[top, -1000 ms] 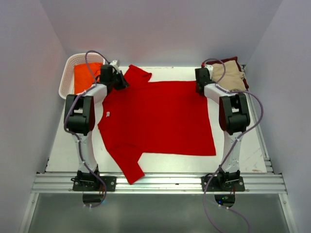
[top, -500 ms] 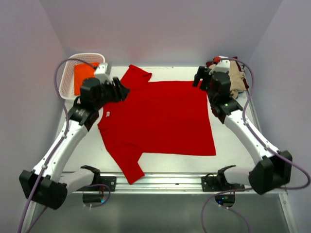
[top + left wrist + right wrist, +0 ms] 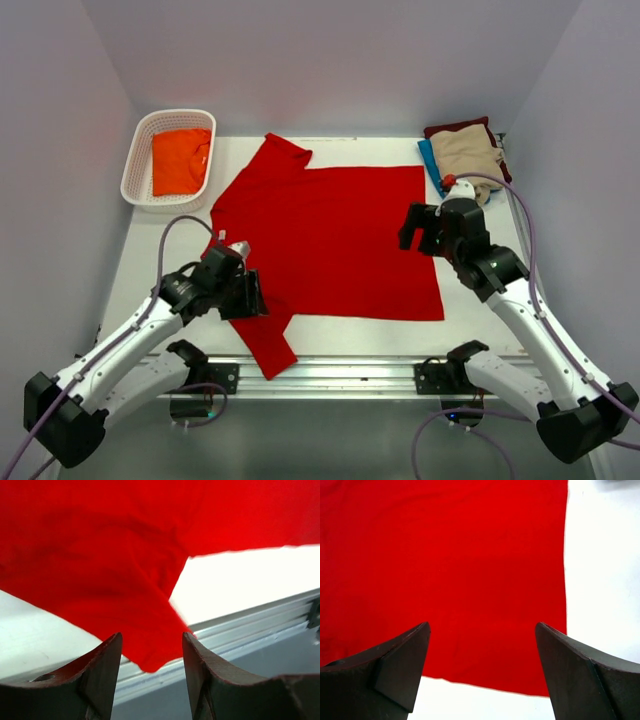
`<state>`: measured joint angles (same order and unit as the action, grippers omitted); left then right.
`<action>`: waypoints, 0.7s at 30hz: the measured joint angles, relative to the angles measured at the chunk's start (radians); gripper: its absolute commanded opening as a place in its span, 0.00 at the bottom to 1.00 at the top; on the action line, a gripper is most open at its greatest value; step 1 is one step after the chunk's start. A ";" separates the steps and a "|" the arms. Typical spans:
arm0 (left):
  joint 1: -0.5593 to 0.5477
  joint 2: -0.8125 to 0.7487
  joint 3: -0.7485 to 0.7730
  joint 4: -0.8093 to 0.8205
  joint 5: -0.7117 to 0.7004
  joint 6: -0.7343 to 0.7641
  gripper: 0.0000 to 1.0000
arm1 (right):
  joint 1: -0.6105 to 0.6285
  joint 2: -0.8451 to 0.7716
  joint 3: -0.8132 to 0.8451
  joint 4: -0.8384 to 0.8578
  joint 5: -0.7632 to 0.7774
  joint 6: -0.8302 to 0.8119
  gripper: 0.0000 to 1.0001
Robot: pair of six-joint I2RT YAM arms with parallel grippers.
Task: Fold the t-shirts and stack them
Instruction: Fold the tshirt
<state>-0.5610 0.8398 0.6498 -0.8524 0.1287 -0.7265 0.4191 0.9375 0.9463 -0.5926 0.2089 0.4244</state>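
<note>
Whereas a second ago both arms stood tall and reached to the far corners of the red t-shirt [image 3: 335, 235], they are now bent and drawn back toward the near side of the table [image 3: 478, 300]. The left gripper [image 3: 246, 296] has come away from the far left sleeve and hangs over the near left sleeve, its jaws apart with nothing between them; the left wrist view shows that sleeve's tip beyond the fingers [image 3: 102, 672], lying out onto the metal rail [image 3: 340, 375]. The right gripper [image 3: 419, 228] has left the far right corner and sits over the shirt's right edge, jaws spread wide and empty above flat red cloth. The shirt itself has not shifted: it lies spread flat in the middle, collar to the left.

The tabletop is white, bounded at the near edge by the rail, and pale plain walls close it in on the left, far and right sides.

At the far left corner a white slotted basket [image 3: 137, 150] holds the orange t-shirt [image 3: 181, 161]. At the far right corner a folded stack has the beige t-shirt [image 3: 468, 152] on top, the maroon t-shirt [image 3: 462, 127] showing behind it and the blue t-shirt [image 3: 429, 158] peeking out at its left edge. The right arm's cable loops just beside this stack.
</note>
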 measured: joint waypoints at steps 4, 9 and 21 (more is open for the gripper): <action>-0.130 0.094 -0.029 0.010 -0.003 -0.070 0.54 | 0.000 -0.034 -0.008 -0.067 -0.021 0.023 0.91; -0.404 0.230 -0.029 0.031 -0.026 -0.180 0.52 | 0.000 -0.060 -0.020 -0.119 -0.018 0.037 0.92; -0.638 0.339 -0.032 0.008 -0.116 -0.289 0.49 | 0.000 -0.088 -0.036 -0.164 0.009 0.039 0.93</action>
<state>-1.1992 1.1790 0.6174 -0.8448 0.0132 -1.0153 0.4191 0.8497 0.9104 -0.7567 0.2180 0.4637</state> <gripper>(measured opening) 0.492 0.930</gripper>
